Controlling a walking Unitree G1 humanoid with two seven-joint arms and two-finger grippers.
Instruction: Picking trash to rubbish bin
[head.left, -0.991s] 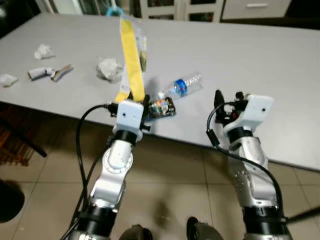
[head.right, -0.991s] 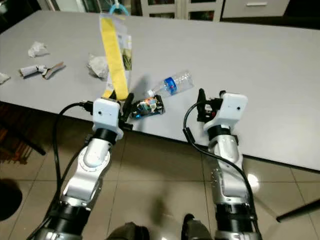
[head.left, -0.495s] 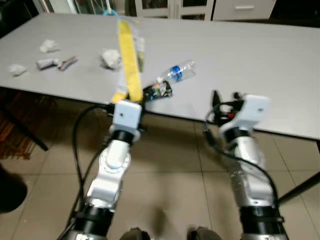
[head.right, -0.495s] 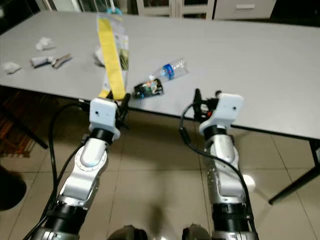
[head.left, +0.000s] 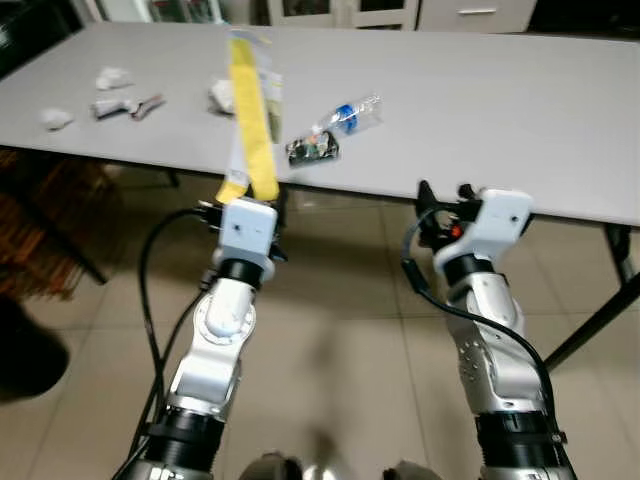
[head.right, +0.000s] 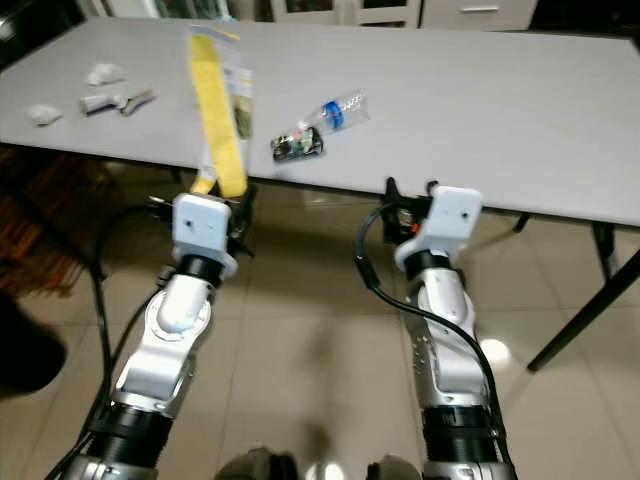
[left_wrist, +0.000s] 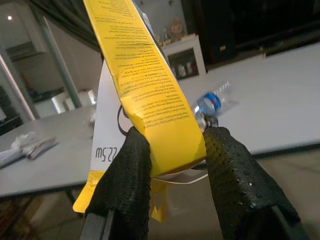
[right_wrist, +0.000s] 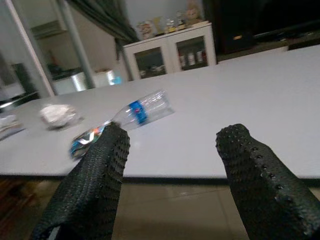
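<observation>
Left eye view: left end effector (head.left: 247, 203) is clamped on the yellow packet (head.left: 250, 120), which stands upright at upper centre; right end effector (head.left: 441, 192) gapes empty, tabletop (head.left: 520, 110) beyond.

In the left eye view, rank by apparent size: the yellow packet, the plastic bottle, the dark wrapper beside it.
1. Yellow packet, held in the left gripper and nearer the camera, so it looks bigger.
2. Plastic bottle.
3. Dark wrapper, only slightly smaller than the bottle.

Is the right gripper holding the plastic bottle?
No, the right gripper is open and empty, and the plastic bottle lies on the table beyond it.
</observation>
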